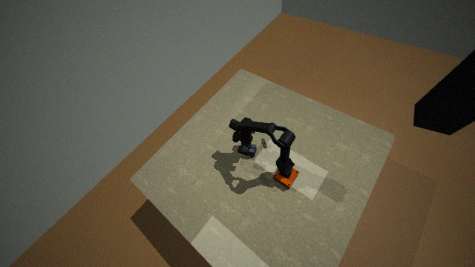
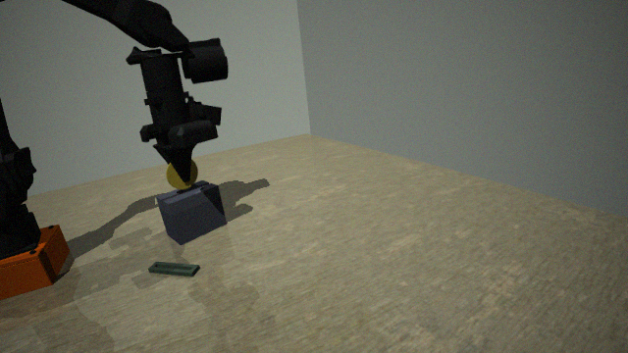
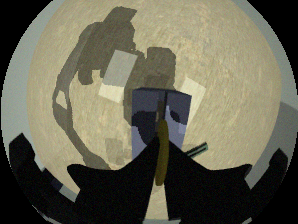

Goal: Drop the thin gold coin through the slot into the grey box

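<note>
Exterior view, from the bench's left edge rightward: the orange arm base (image 2: 26, 262), then the vacated green holder (image 2: 174, 269) lying flat, then the gripper (image 2: 183, 176) pinching the gold coin (image 2: 176, 177) on edge, so its thin rim faces the slot of the grey box (image 2: 191, 212) directly beneath, the coin's lower rim apparently at the lid.

Gold coin (image 2: 174, 177), grey-blue box (image 2: 191, 216), dark-green holder (image 2: 174, 269), black hand (image 2: 183, 173), orange base (image 2: 29, 262), mottled beige floor (image 2: 392, 255)

Matte black arm (image 2: 167, 93) of blocky links; tapered wedge tool (image 2: 183, 176); orange square base (image 2: 29, 262) (dark corner screws)
</note>
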`<state>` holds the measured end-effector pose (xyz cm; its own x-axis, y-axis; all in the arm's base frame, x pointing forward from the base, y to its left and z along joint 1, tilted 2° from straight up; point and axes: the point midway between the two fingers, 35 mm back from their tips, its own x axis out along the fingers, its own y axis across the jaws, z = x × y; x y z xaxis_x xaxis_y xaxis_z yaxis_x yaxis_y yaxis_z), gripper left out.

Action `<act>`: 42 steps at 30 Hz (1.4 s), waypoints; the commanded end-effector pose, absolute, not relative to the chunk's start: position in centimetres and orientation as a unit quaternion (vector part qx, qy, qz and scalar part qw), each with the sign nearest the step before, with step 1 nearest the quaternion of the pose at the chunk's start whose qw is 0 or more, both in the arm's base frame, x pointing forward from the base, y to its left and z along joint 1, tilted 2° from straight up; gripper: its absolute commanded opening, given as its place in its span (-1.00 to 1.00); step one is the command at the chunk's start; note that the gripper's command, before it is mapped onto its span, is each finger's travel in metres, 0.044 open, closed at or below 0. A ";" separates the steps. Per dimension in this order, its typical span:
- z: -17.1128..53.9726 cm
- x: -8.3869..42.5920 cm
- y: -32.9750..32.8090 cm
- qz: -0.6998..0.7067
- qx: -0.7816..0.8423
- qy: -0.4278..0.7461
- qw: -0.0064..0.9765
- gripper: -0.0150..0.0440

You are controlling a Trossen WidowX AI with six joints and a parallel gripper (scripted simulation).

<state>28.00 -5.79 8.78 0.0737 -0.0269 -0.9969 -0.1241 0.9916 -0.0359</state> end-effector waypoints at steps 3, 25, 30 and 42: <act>8.4 27.9 -5.8 0.035 -0.056 0.683 0.728 -0.49; 8.6 28.0 -5.8 0.033 -0.056 0.680 0.731 0.05; 8.6 28.0 -5.8 0.033 -0.056 0.680 0.731 0.05; 11.3 27.8 -5.7 0.034 -0.055 0.681 0.730 0.94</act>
